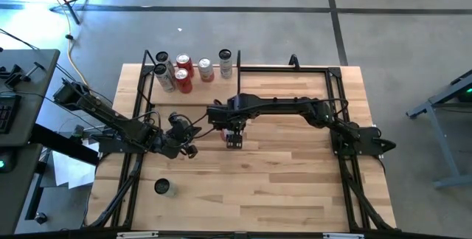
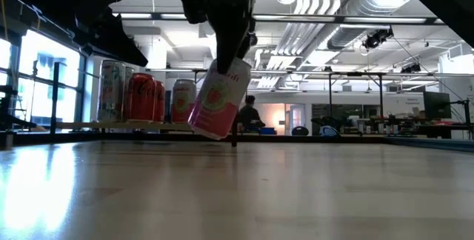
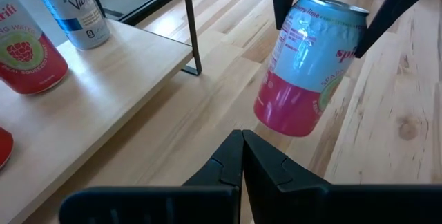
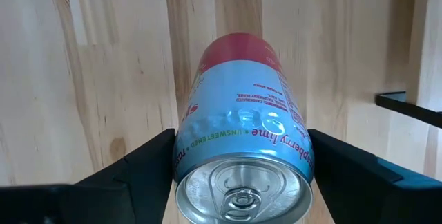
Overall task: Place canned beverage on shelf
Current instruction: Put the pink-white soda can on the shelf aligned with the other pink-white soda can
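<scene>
Our right fingers (image 4: 242,162) grip the can (image 2: 220,98) near its top, long axis tilted, base toward the table (image 2: 237,188); left fingers (image 3: 242,156) clenched empty.

Grey concrete floor (image 1: 398,47); exposed ceiling ducts (image 2: 326,7); bright windows (image 2: 37,70) at side.

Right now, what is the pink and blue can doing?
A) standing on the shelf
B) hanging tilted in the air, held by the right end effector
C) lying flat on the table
B: the pink and blue can hangs tilted above the table, clamped in the right end effector.
</scene>
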{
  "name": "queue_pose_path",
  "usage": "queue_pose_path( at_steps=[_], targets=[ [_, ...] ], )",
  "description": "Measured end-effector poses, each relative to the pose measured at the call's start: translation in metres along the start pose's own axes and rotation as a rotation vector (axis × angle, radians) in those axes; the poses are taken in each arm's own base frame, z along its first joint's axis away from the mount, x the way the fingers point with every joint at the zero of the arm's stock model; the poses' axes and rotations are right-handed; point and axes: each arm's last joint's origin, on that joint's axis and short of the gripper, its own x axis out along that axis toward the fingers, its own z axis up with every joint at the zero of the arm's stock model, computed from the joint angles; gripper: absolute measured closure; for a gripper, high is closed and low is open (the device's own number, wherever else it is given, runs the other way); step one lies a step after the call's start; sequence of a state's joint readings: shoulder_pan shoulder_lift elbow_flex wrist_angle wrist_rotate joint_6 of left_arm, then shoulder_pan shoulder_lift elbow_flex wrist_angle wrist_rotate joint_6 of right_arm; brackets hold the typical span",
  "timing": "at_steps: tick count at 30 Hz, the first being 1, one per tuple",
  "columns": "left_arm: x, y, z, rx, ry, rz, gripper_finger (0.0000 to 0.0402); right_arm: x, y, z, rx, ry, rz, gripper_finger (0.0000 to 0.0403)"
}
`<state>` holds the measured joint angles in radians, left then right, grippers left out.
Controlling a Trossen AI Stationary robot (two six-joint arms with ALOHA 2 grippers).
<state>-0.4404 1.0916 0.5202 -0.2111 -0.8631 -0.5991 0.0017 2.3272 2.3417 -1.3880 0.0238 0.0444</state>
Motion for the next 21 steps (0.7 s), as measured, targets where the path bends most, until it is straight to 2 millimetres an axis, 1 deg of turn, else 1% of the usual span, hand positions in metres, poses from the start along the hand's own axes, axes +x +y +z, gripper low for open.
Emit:
queue_pose_path(
  at_steps=[21],
  targets=[
    [0.0,0.0,0.0001,-0.012,0.0,0.0,0.0401,0.0,-0.0004,0.0006,-0.025,-0.007,0.007,0.0115]
  ],
)
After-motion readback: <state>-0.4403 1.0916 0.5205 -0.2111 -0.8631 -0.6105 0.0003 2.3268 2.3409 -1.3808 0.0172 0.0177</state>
